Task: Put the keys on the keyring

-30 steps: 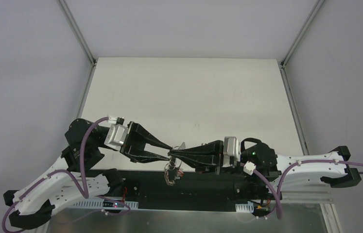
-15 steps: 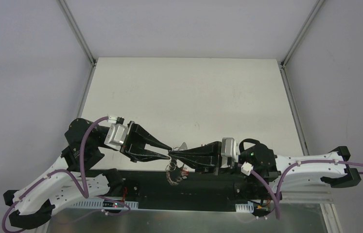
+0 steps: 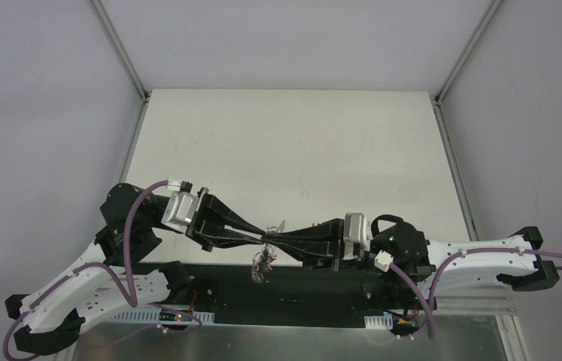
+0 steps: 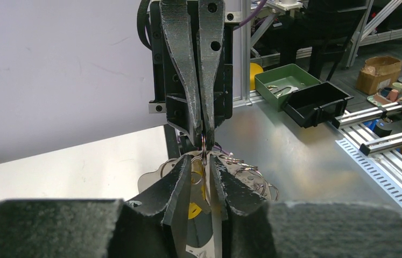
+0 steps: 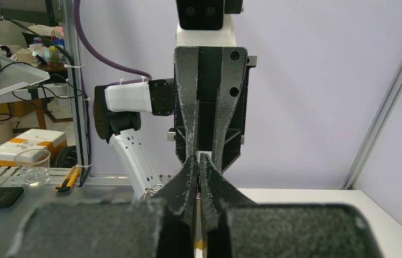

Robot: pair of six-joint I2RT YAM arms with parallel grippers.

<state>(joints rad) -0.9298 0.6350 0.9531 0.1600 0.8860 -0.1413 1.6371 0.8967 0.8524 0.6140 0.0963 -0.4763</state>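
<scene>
**Grippers tip to tip at the counter's near edge**

The right gripper (image 4: 203, 135) is clenched on the thin keyring (image 4: 203, 146). The left gripper (image 4: 201, 169) faces it, jaws narrowly apart around the ring; I cannot tell whether it grips. The keys (image 3: 262, 265) dangle beneath, midway along the near edge of the counter (image 3: 293, 143).

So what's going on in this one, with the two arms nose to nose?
The two arms meet tip to tip at the near edge of the table. The right hand is shut, pinching the thin keyring, and a bunch of keys hangs from it. The left hand faces it, fingers a narrow gap apart around the same loop. A yellow key head shows just below them. Whether the left hand grips a key cannot be told.
</scene>
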